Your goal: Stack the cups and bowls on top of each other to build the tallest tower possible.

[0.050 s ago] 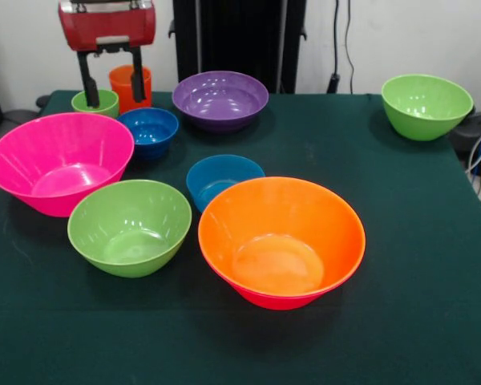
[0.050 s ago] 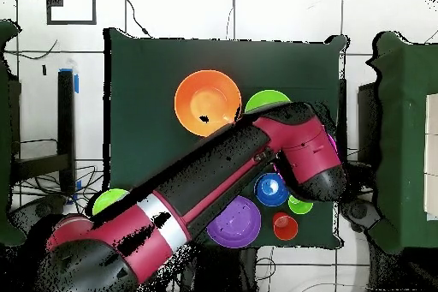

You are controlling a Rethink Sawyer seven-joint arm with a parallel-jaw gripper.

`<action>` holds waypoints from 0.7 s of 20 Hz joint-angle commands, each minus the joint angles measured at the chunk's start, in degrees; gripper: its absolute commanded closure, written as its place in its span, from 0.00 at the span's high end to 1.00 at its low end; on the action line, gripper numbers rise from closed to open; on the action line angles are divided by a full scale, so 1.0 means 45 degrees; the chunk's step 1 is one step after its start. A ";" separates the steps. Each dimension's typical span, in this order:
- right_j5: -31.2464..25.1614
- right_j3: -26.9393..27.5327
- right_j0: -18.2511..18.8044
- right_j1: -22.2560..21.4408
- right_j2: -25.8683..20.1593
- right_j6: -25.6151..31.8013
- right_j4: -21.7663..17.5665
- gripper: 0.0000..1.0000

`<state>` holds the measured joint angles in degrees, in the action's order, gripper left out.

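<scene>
My gripper (image 1: 112, 88) hangs open and empty at the table's back left. Its two black fingers (image 1: 88, 80) hang apart high up, in front of the light-green cup (image 1: 96, 103) and the orange cup (image 1: 128, 87). The bowls stand apart on the cloth: a big pink bowl (image 1: 60, 160), a green bowl (image 1: 130, 226), two small blue bowls (image 1: 150, 130) (image 1: 222, 178), a purple bowl (image 1: 220, 98) and a second green bowl (image 1: 426, 104). The big orange bowl (image 1: 280, 241) sits in front, with a pinkish-red edge under it. From overhead my arm (image 2: 248, 164) covers the pink bowl and the gripper.
A dark green cloth (image 1: 417, 265) covers the table. Overhead, the orange bowl (image 2: 208, 100), purple bowl (image 2: 233, 223), orange cup (image 2: 285, 226) and light-green cup (image 2: 299, 205) show around the arm. Cables hang off the table's right side.
</scene>
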<state>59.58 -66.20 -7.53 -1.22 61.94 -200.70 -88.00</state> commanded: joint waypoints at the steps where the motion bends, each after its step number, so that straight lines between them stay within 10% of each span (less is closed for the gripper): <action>1: -0.0197 0.0115 0.0637 0.0326 -0.1742 0.1328 -0.0428 1.00; 14: -0.0893 0.0544 0.1146 0.0941 -0.2868 0.1993 0.0401 1.00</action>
<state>59.57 -66.20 -3.26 -0.80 61.79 -200.70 -88.78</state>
